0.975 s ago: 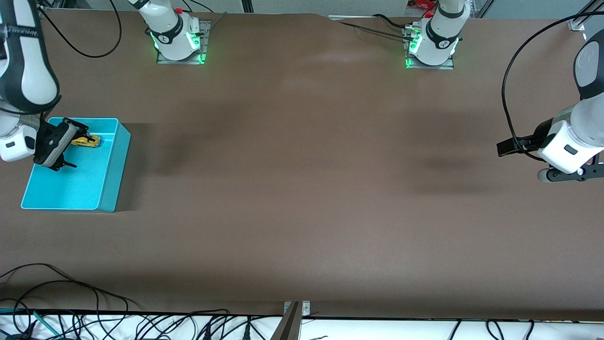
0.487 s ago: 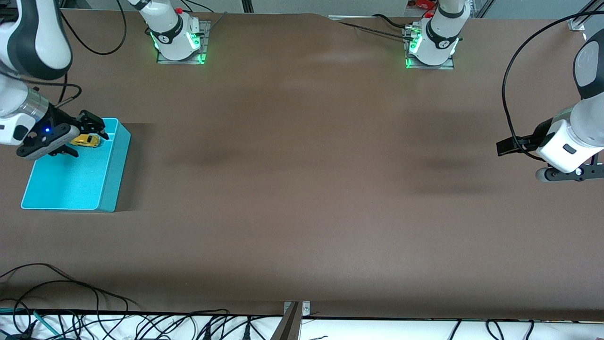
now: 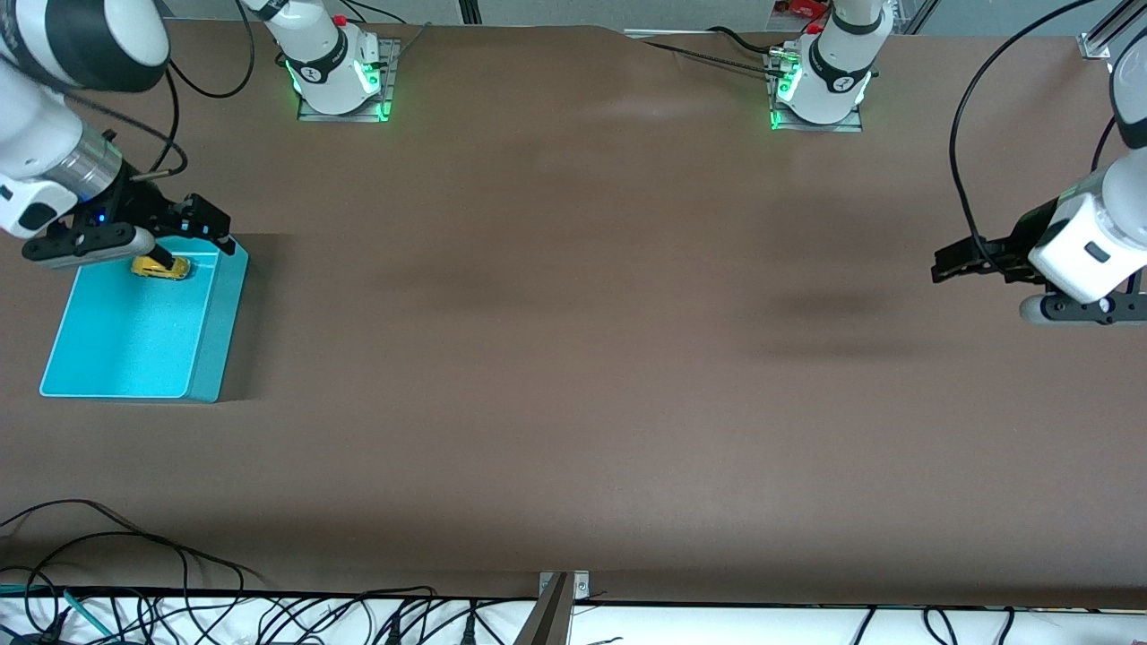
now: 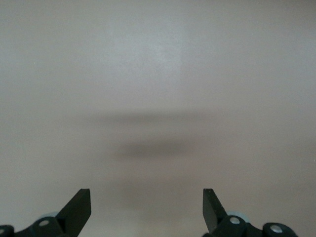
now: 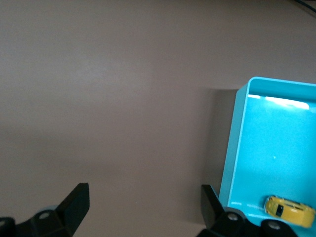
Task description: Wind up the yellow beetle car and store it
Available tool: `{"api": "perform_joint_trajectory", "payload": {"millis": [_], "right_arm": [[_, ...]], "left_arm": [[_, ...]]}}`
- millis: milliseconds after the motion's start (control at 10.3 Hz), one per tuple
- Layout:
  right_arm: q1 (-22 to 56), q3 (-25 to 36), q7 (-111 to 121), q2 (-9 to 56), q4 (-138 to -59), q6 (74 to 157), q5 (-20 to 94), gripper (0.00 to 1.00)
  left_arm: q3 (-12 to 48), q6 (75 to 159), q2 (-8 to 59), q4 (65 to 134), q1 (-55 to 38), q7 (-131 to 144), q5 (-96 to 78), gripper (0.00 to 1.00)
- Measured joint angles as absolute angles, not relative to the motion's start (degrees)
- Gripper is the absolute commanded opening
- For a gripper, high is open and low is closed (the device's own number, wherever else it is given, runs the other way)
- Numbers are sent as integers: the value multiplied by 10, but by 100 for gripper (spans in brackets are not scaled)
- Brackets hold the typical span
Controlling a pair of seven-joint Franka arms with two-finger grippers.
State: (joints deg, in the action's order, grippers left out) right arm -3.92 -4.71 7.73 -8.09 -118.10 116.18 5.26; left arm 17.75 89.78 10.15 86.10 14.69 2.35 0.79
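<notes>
the yellow beetle car (image 3: 161, 267) lies inside the turquoise bin (image 3: 125, 358), on its floor close to the wall farthest from the front camera, and nothing of mine is touching it. the bin sits on the brown counter (image 3: 573, 358) at the right arm's end. my right fingers (image 3: 199, 226) hang above that same end of the bin, over its rim and high above the car, spread wide with nothing between them; in the right wrist view one dark fingertip (image 5: 76, 203) shows over bare counter and the other sits by the bin's corner, with the car (image 5: 289, 210) visible low in the bin (image 5: 237, 148) beside it. the car rests flat on its wheels as far as i can tell, its yellow body and dark windows showing in both views. my left fingers (image 3: 959, 264) are up over bare counter at the left arm's end, well apart from the bin and the car, and they too stand wide and empty; the left wrist view shows only the two black fingertips (image 4: 79, 210) with plain brown surface and a soft shadow between them. that left arm waits there. black cables (image 3: 134, 555) lie along the counter's edge nearest the front camera.
</notes>
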Motion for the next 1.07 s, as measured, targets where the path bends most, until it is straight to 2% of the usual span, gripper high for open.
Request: {"api": "perform_joint_trajectory", "payload": {"millis": [487,780,1072], "right_arm": [[-38,-66,17,-126,-1121,1065,11,100],[-38,-73,-3,-95,-1011,977,2,100],[-39,-70,-7,-43,-945,959,-1,100]], "left_arm": [[174,897,102,866,147,6,8,100],[174,897,102,866,147,6,8,100],[173,897,103,866,147,6,8,100]]}}
